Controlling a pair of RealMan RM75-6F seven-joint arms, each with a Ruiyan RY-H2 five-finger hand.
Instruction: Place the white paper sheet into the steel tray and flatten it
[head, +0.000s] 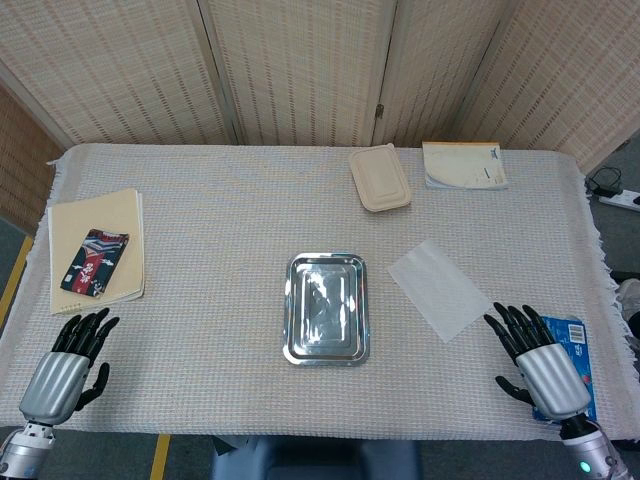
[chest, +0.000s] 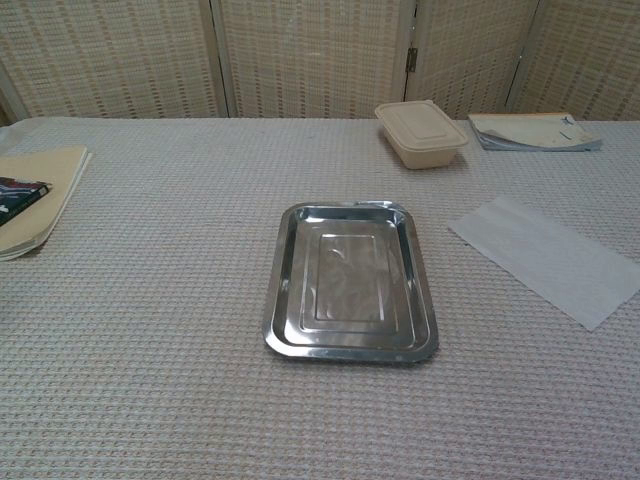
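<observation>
Near the counter's right edge, the white paper sheet (head: 439, 288) lies flat beside the steel tray (head: 326, 307). Both hands are spread, unladen; the right hand (head: 540, 362) should pinch 1 corner gently.

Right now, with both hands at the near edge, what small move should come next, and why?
Probably the right hand should reach forward-left to the paper. The sheet lies flat on the cloth right of the tray, untouched, and that open hand is nearest it. The left hand sits far off at the other corner, and the tray is empty.
</observation>
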